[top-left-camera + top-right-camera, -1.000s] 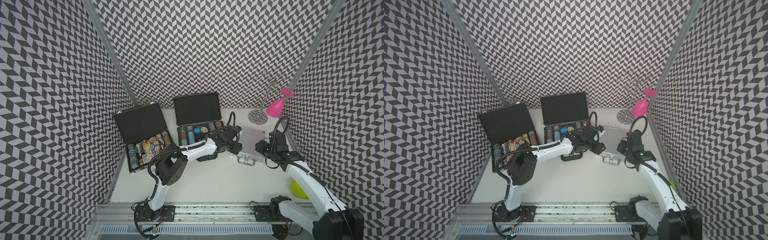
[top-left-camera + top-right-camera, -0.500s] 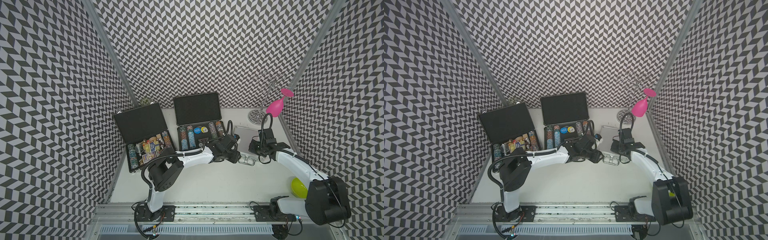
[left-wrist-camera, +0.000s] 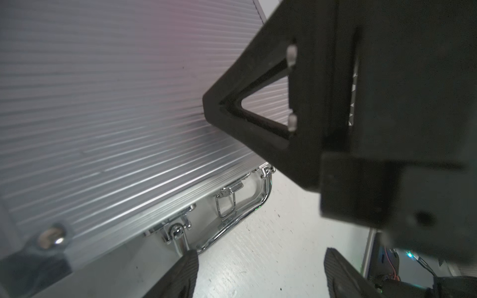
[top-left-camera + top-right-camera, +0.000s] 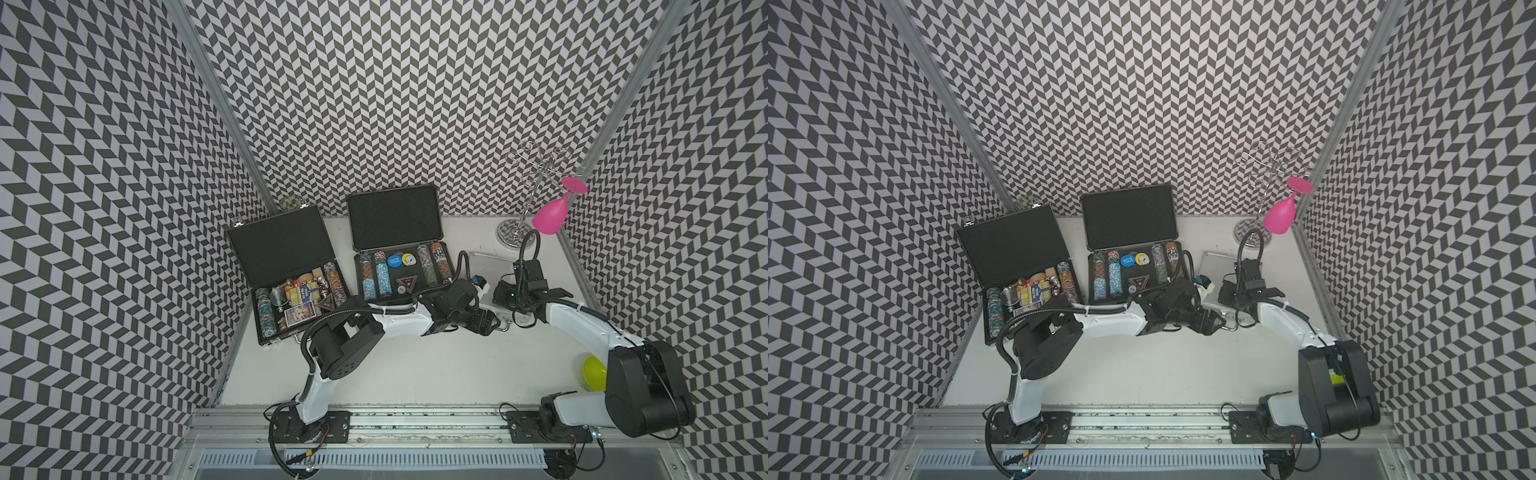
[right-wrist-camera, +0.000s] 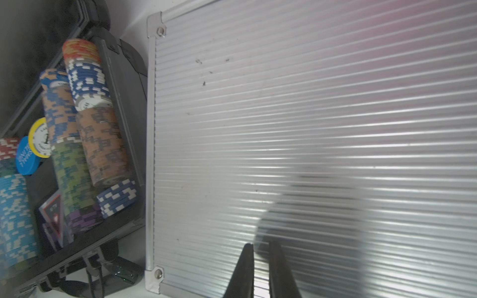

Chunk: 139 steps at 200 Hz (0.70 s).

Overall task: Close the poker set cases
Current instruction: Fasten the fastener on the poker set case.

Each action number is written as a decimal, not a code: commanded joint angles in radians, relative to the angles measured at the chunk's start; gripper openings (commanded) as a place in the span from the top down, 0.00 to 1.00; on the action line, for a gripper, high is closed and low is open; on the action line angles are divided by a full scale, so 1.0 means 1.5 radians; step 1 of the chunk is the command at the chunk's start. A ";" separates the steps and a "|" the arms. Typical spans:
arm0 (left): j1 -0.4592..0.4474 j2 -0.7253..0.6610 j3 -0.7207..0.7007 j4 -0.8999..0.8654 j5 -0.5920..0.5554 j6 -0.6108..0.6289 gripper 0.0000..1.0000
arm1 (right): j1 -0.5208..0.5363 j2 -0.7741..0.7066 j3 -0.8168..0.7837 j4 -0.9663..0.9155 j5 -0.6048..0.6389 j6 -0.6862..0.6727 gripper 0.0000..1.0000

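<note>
Swinging in from the table's right side over the past second, the right gripper [image 5: 260, 271] hangs low over the silver case [image 5: 309, 103], its fingers drawn almost together on nothing. The left gripper [image 3: 258, 273] has left the middle case's front and sits with its jaws spread wide and empty, just beside the silver case's chrome handle [image 3: 232, 227] and a latch [image 3: 227, 203]. Beneath both tools the silver case lies with its ribbed lid down. Next out from the left gripper, the black middle case [image 4: 395, 216] stands open just beside the silver one, its chip stacks [image 5: 100, 144] showing. Beyond it the other black case [image 4: 276, 241] is open too. Past the right gripper, a pink glass [image 4: 550, 216] hangs from a wire rack [image 4: 536, 166].
</note>
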 commanded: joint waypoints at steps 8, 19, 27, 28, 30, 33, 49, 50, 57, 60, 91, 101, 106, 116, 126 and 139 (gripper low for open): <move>-0.008 0.016 -0.020 0.082 0.009 -0.012 0.25 | 0.000 0.028 -0.051 -0.047 -0.002 0.017 0.89; -0.008 0.021 -0.027 0.097 0.005 -0.015 0.29 | -0.003 0.024 -0.051 -0.053 0.005 0.023 0.92; -0.008 0.024 -0.031 0.109 0.005 -0.017 0.33 | -0.006 0.023 -0.047 -0.061 0.011 0.023 0.95; -0.008 0.024 -0.031 0.110 0.006 -0.018 0.33 | -0.006 0.022 -0.046 -0.062 0.011 0.022 0.95; -0.008 0.025 -0.031 0.110 0.005 -0.019 0.34 | -0.007 0.022 -0.044 -0.066 0.013 0.022 0.96; -0.008 0.025 -0.031 0.110 0.004 -0.019 0.35 | -0.008 0.022 -0.040 -0.070 0.017 0.020 0.97; -0.008 0.021 -0.036 0.110 -0.010 -0.028 0.38 | -0.008 0.025 -0.014 -0.101 0.039 0.008 1.00; -0.008 0.021 -0.037 0.110 -0.011 -0.028 0.39 | -0.009 0.025 -0.011 -0.103 0.040 0.008 1.00; -0.008 0.016 -0.040 0.110 -0.019 -0.035 0.40 | -0.009 0.028 0.002 -0.119 0.049 0.002 1.00; -0.008 0.016 -0.040 0.107 -0.023 -0.037 0.40 | -0.009 0.030 0.008 -0.126 0.051 0.000 1.00; -0.008 0.009 -0.041 0.076 -0.043 -0.082 0.44 | -0.005 0.042 0.048 -0.187 0.068 -0.015 1.00; -0.008 0.008 -0.042 0.080 -0.035 -0.105 0.44 | -0.003 0.054 0.061 -0.211 0.071 -0.022 1.00; -0.009 0.008 -0.042 0.083 -0.030 -0.117 0.43 | -0.002 0.060 0.066 -0.220 0.075 -0.025 1.00; -0.012 0.007 -0.041 0.093 -0.023 -0.133 0.42 | -0.001 0.073 0.074 -0.233 0.085 -0.031 1.00; -0.017 0.010 -0.035 0.097 -0.021 -0.140 0.42 | -0.001 0.087 0.084 -0.246 0.094 -0.035 1.00; -0.022 0.019 -0.023 0.092 -0.022 -0.142 0.42 | 0.001 0.100 0.091 -0.254 0.095 -0.040 1.00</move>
